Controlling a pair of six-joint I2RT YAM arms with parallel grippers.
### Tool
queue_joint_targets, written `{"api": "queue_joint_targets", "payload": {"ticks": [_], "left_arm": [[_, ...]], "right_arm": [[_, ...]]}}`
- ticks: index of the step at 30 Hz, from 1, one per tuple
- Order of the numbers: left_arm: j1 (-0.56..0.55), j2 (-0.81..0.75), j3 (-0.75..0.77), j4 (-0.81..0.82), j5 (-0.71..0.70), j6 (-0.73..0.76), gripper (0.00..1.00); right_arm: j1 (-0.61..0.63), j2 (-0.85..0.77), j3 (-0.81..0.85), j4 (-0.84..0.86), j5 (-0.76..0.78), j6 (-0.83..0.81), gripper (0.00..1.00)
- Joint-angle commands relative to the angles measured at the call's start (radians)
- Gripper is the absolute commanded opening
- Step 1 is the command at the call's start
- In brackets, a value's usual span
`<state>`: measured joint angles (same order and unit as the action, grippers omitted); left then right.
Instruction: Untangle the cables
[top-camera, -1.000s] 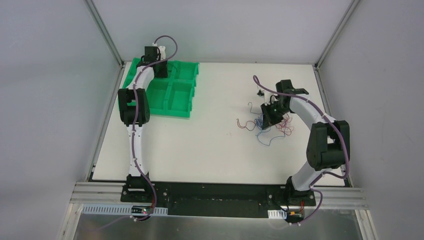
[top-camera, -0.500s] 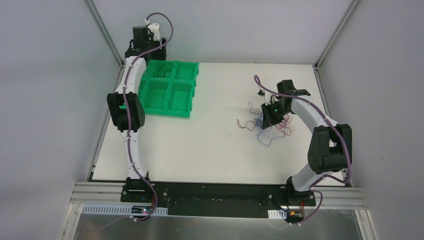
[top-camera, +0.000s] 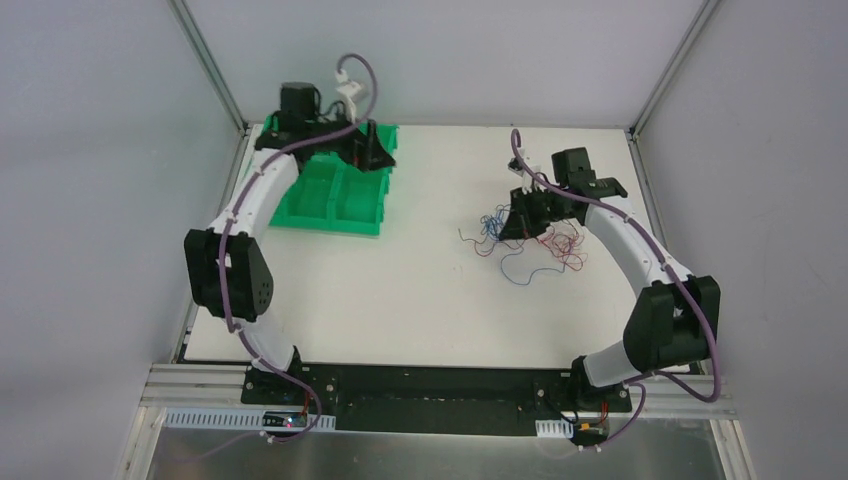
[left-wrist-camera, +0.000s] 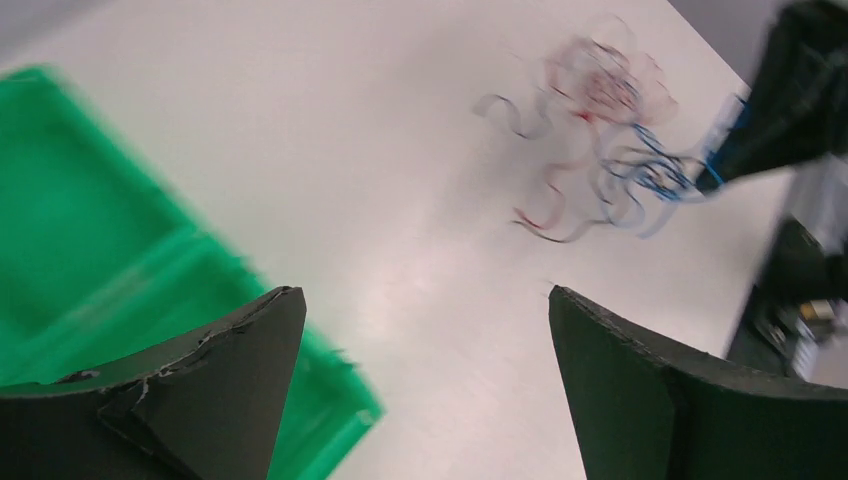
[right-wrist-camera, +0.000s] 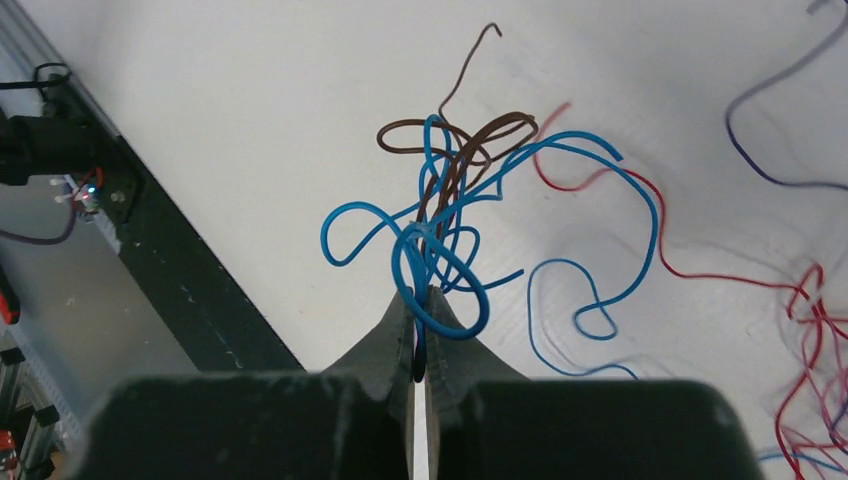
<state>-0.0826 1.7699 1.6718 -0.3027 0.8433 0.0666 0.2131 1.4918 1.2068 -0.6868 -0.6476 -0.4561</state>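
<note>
The cables (top-camera: 545, 245) lie as a loose tangle of thin red, blue and dark wires on the right half of the white table. My right gripper (right-wrist-camera: 420, 297) is shut on a knot of blue cable (right-wrist-camera: 440, 250) with a brown strand (right-wrist-camera: 455, 140) wound through it. Both are lifted at the tangle's left side (top-camera: 492, 222). Red strands (right-wrist-camera: 790, 300) trail off to the right. My left gripper (left-wrist-camera: 422, 292) is open and holds nothing. It hovers over the back right corner of the green tray (top-camera: 385, 155). Its view is blurred and shows the tangle (left-wrist-camera: 610, 130) far off.
The green tray (top-camera: 330, 210) with several compartments stands at the back left of the table; its corner (left-wrist-camera: 90, 230) shows under my left fingers. Grey walls and metal frame posts enclose the table. A black rail (right-wrist-camera: 190, 300) runs along the near edge.
My left gripper has opened and swung right from the tray's back left to its back right corner. My right gripper has moved back and left, dragging blue strands out of the tangle.
</note>
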Motion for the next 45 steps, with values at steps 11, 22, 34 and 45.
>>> {"api": "queue_joint_targets", "payload": {"ticks": [11, 22, 34, 45], "left_arm": [[-0.372, -0.193, -0.403, 0.384, 0.208, 0.064, 0.83], [-0.447, -0.187, -0.436, 0.439, 0.171, 0.107, 0.74], [-0.46, -0.172, -0.472, 0.458, 0.192, 0.098, 0.61], [-0.46, -0.189, -0.512, 0.541, 0.166, 0.007, 0.48]], "right_arm": [[0.147, -0.126, 0.083, 0.151, -0.187, 0.142, 0.0], [0.198, -0.17, 0.073, 0.13, -0.196, 0.122, 0.0], [0.208, -0.187, 0.104, 0.15, -0.189, 0.183, 0.0], [0.208, -0.183, 0.123, 0.13, -0.186, 0.192, 0.0]]}}
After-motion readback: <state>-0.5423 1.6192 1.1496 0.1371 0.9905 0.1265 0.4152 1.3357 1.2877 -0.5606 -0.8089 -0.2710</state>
